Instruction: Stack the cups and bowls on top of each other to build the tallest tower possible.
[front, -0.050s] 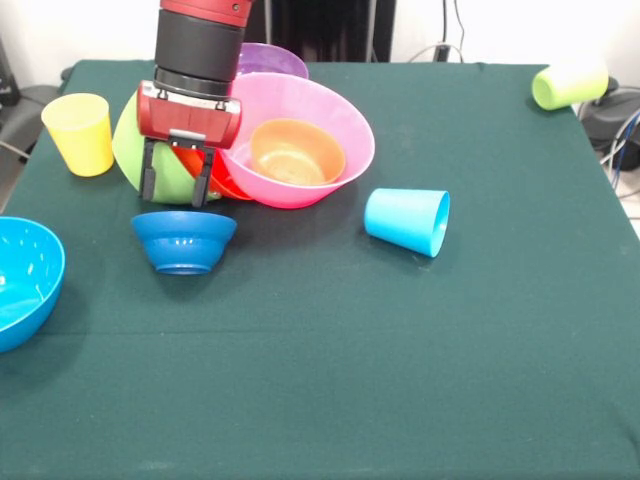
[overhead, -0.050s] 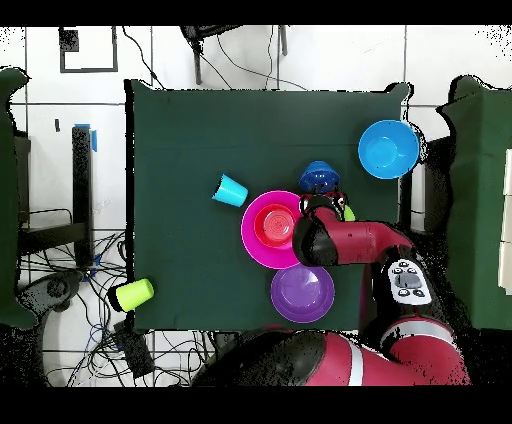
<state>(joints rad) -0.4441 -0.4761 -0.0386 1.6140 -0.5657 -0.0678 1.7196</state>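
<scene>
The gripper (front, -0.050s: 178, 180) is hanging at upper left of the front view, its two black fingers spread apart and straddling the tilted edge of the lime green bowl (front, -0.050s: 150, 150), not visibly clamped on it. An orange-red bowl (front, -0.050s: 215, 178) is leaning just behind the fingers, against the large pink bowl (front, -0.050s: 300, 140), which is holding the small orange bowl (front, -0.050s: 297, 150). The purple bowl (front, -0.050s: 272, 60) is sitting behind these, at top centre.

The small dark blue bowl (front, -0.050s: 184, 240) is lying on its side just below the gripper. The light blue bowl (front, -0.050s: 22, 280) is lying at the left edge, well apart. The yellow cup (front, -0.050s: 80, 133) is standing at upper left; the light blue cup (front, -0.050s: 408, 221) is lying on its side at centre right; the lime green cup (front, -0.050s: 570, 84) is lying on its side at the upper right, at the table corner.

Risks, as judged: the glossy tilted rim may be slipping out as the fingers close, and the leaning bowls may be shifting or toppling if nudged. The lime green cup could roll off.

No writing or labels are readable.
</scene>
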